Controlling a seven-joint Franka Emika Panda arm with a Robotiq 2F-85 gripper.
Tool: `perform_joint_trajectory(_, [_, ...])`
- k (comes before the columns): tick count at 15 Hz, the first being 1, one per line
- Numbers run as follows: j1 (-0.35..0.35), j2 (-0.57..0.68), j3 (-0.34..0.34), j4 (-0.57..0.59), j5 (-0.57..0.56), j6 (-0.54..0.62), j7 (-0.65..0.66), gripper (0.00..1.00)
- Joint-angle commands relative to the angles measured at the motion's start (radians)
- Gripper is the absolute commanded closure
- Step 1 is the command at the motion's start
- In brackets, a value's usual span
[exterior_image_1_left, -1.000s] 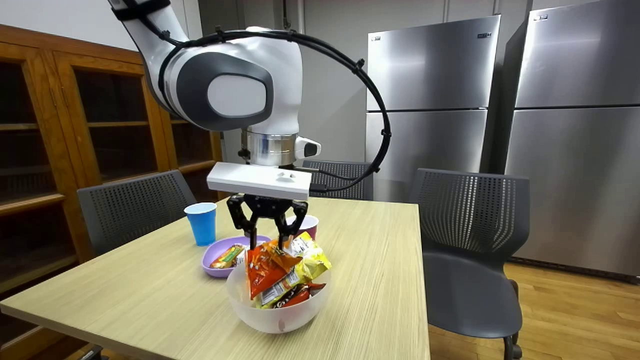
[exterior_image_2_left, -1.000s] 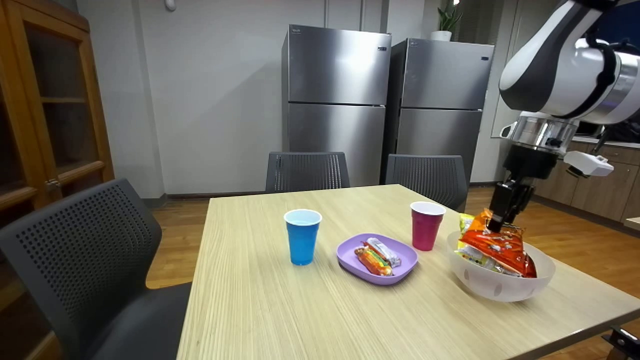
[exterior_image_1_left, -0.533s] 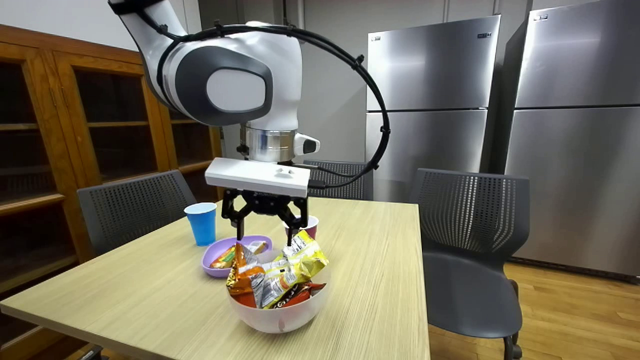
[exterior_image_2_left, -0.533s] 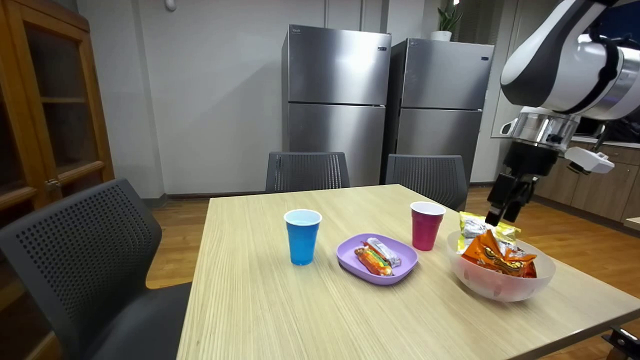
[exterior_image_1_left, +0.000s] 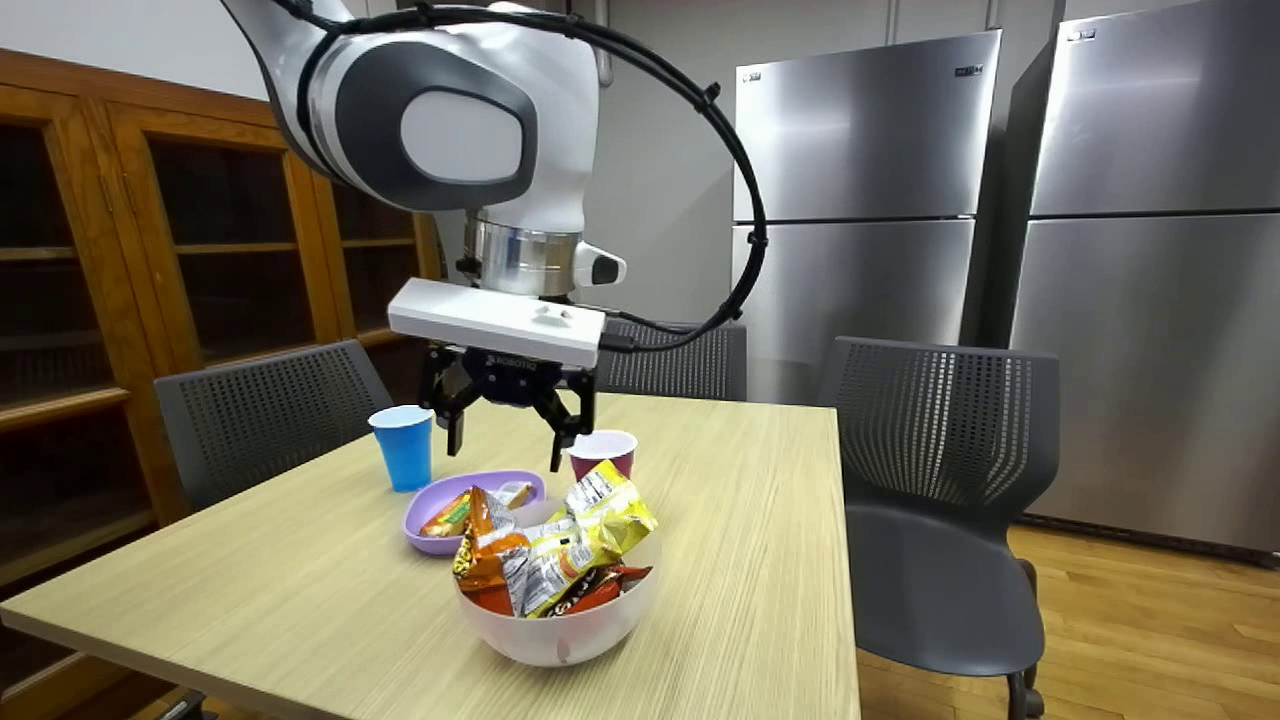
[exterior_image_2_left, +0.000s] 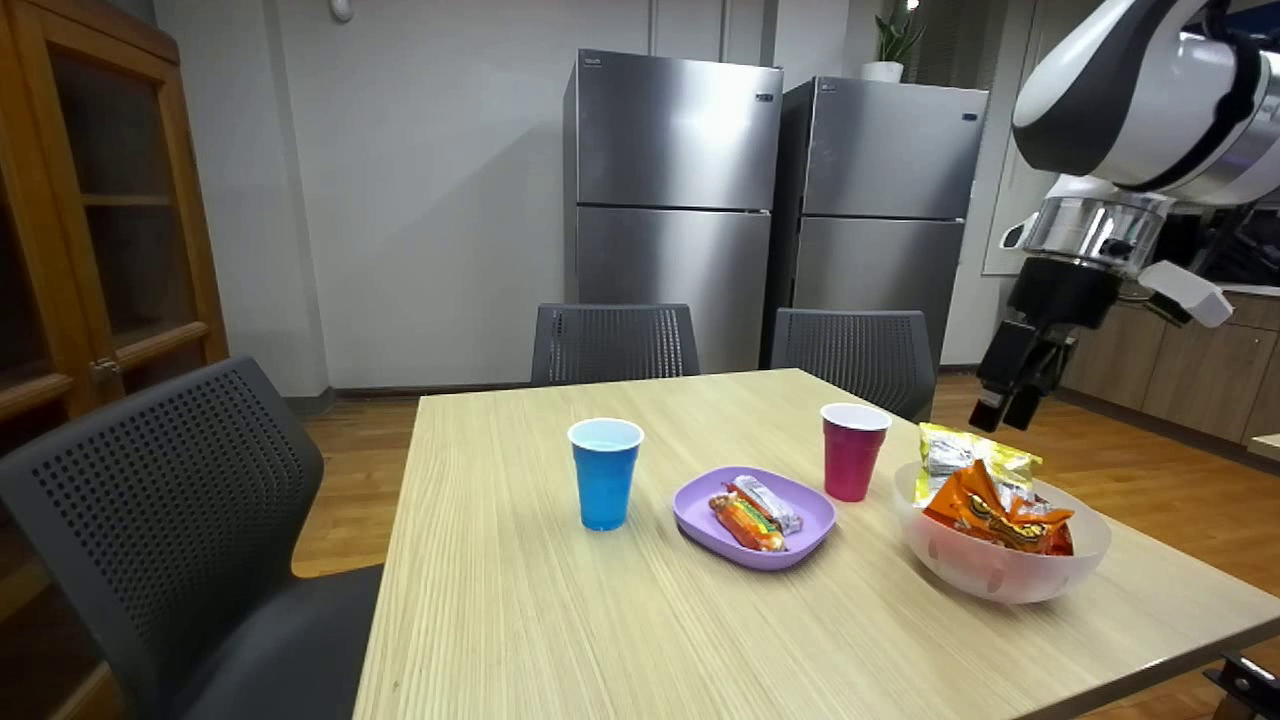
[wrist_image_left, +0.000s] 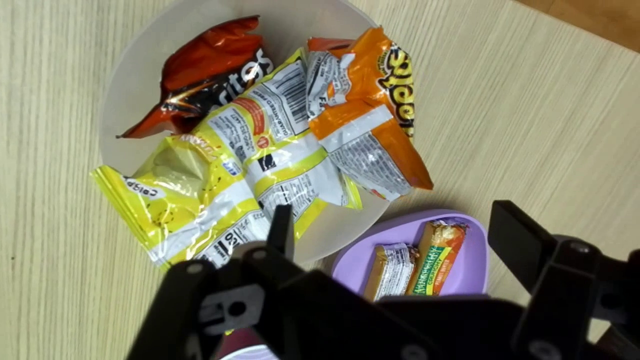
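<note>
Two tall silver fridges (exterior_image_1_left: 860, 300) are seen at the back in both exterior views. A brown wooden cabinet (exterior_image_1_left: 115, 220) with glass doors is set along one side, and a pale wooden table (exterior_image_1_left: 770, 560) is flanked by dark grey chairs (exterior_image_1_left: 945, 600). Over the table, a white and grey robot arm (exterior_image_1_left: 560, 120) is bent downward, and its black gripper (exterior_image_1_left: 506, 454) is held in the air with the jaws parted wide. Below the gripper and close to it, a frosted bowl (exterior_image_1_left: 560, 645) is placed on the table. A purple plate (exterior_image_2_left: 696, 508) is laid near the bowl. In the bowl, yellow packaging (wrist_image_left: 275, 125) is heaped in the middle and pushed out past the rim; whether one bag or two are shown cannot be told. An orange bag (wrist_image_left: 380, 110) is leaned over the rim on one side, and a red and black bag (wrist_image_left: 210, 75) is tucked lower down on the other. A blue cup (exterior_image_2_left: 605, 480) and a red cup (exterior_image_2_left: 855, 465) are stood upright on the table, the red one nearer the bowl. On the plate, two wrapped bars (wrist_image_left: 435, 265) are laid side by side.
</note>
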Motion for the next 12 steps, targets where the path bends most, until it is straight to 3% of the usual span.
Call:
perform_joint_trajectory(1, [0.011, -0.096, 0.011, -0.035, 0.001, -0.054, 0.070, 0.00])
perform_joint_trajectory(6, [0.011, -0.176, 0.048, -0.080, -0.086, -0.022, 0.269, 0.00])
perform_joint_trajectory(12, [0.011, -0.204, 0.099, -0.081, -0.273, -0.068, 0.504, 0.00])
